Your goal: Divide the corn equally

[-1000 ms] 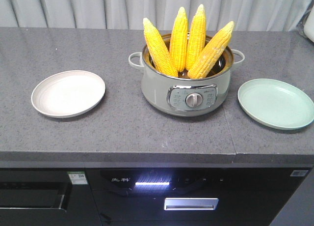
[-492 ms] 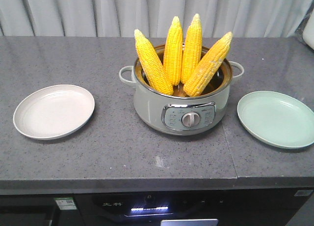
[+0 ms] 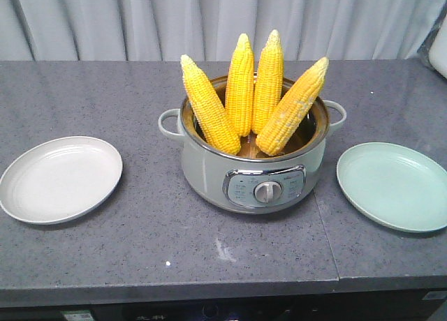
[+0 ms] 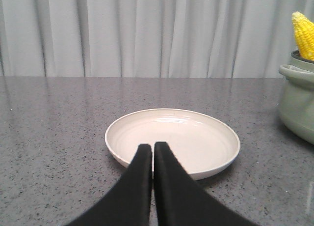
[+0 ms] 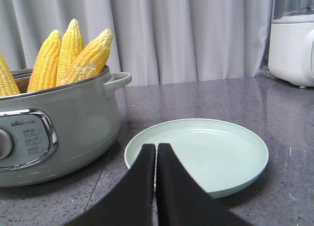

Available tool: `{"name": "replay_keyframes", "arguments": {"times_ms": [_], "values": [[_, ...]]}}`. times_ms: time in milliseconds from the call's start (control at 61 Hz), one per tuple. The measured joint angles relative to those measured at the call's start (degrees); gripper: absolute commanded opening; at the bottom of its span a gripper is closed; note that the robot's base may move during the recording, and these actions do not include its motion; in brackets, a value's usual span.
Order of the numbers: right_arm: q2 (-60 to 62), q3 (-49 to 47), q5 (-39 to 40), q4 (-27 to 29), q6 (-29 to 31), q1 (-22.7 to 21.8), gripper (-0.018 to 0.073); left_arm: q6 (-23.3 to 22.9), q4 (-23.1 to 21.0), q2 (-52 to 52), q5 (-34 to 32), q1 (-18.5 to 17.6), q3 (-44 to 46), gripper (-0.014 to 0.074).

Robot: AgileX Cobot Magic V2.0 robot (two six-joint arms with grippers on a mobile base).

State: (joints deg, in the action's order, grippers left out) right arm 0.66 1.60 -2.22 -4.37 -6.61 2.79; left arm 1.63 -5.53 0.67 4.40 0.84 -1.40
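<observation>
Several bright-yellow corn cobs (image 3: 241,91) stand tip-up in a pale green electric pot (image 3: 209,171) at the middle of the grey counter. In the right wrist view the corn (image 5: 88,56) rises from the pot (image 5: 73,132) at left. An empty cream plate (image 3: 59,178) lies left of the pot, an empty mint-green plate (image 3: 391,185) right of it. My left gripper (image 4: 152,146) is shut with nothing in it, tips over the near rim of the cream plate (image 4: 196,137). My right gripper (image 5: 156,147) is shut and empty, tips at the near rim of the green plate (image 5: 211,147).
A white appliance (image 5: 294,44) stands at the counter's far right. Grey curtains (image 3: 223,21) hang behind the counter. A seam in the countertop (image 3: 327,230) runs from the pot to the front edge. The pot's side handles (image 3: 167,122) stick out left and right.
The view has moved closer and higher over the counter: pot and plates sit lower and larger in frame, and the cabinet fronts have mostly dropped out of view. The corn stands as before.
</observation>
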Motion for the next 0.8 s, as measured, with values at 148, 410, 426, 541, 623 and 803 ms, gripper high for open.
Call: {"name": "replay_keyframes", "arguments": {"times_ms": [148,410,426,541,623,803], "values": [[0.00,0.00,0.00,0.00,0.00,0.00,-0.0002,0.00,0.00,0.00,0.00,0.00,0.00,-0.0006],[0.00,0.00,0.00,0.00,0.00,0.00,-0.0002,0.00,0.00,0.00,0.00,0.00,0.00,-0.0006],[0.00,0.00,0.00,0.00,0.00,0.00,-0.0002,0.00,0.00,0.00,0.00,0.00,0.00,-0.0006],[0.00,0.00,0.00,0.00,0.00,0.00,-0.0002,0.00,0.00,0.00,0.00,0.00,0.00,-0.0006],[0.00,0.00,0.00,0.00,0.00,0.00,-0.0002,0.00,0.00,0.00,0.00,0.00,0.00,-0.0006],[0.00,0.00,0.00,0.00,0.00,0.00,-0.0002,0.00,0.00,0.00,0.00,0.00,0.00,-0.0006]]}}
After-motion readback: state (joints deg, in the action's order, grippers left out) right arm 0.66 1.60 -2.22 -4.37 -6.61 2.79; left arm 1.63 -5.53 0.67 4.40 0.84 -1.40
